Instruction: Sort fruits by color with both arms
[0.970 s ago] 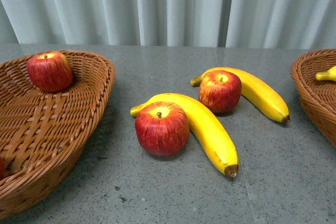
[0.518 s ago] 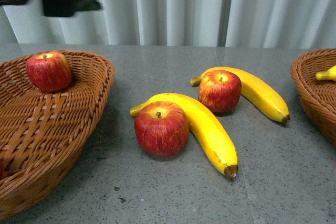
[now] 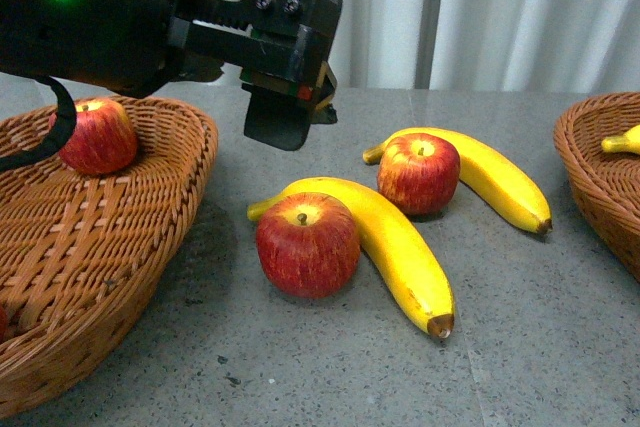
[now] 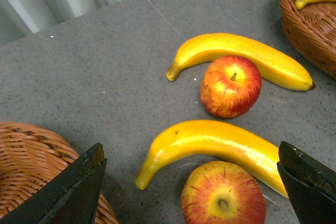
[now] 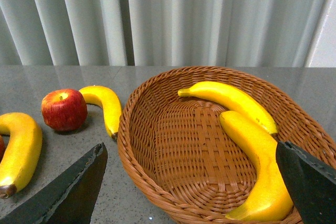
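I read this as the approach for the next red pick. My left tool (image 4: 190,153) hangs above the counter (image 3: 540,347), between the loose fruit and the left basket (image 3: 190,147), which holds apples. Its jaws are spread wide, empty and touching nothing. The near apple (image 3: 307,245) sits against the near banana (image 3: 385,237), so I'd descend straddling the apple alone. The right tool (image 5: 189,150) is equally wide and empty, facing the right basket (image 5: 137,109) of bananas (image 5: 231,98).
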Controlling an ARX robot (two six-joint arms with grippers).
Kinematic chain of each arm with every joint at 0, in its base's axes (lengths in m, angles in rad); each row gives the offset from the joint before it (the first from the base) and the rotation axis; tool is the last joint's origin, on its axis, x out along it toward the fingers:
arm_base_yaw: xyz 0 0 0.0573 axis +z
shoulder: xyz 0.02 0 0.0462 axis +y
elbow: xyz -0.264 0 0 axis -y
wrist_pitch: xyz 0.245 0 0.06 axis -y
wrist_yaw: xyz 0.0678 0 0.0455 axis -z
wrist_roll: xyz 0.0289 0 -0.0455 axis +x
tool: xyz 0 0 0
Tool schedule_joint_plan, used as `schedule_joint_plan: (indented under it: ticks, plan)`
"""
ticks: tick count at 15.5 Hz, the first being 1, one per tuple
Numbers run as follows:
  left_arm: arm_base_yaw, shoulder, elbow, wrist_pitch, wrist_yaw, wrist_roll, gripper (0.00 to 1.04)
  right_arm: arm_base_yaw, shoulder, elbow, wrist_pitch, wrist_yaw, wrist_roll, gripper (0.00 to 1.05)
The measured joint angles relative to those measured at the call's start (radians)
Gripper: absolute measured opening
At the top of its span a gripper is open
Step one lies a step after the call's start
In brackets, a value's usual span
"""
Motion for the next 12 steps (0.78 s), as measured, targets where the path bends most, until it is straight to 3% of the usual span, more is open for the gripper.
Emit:
schedule_joint_plan:
  ticks: [6,12]
  plan:
    - [-0.043,0.076,0.029,-0.093,0.037,0.116,0.98,0.0,0.0,0.0,0.0,0.0,0.0,0.98]
    - [-0.037,0.211,0.023,-0.067,0.072,0.149,0.98,0.0,0.0,0.0,0.0,0.0,0.0,0.98]
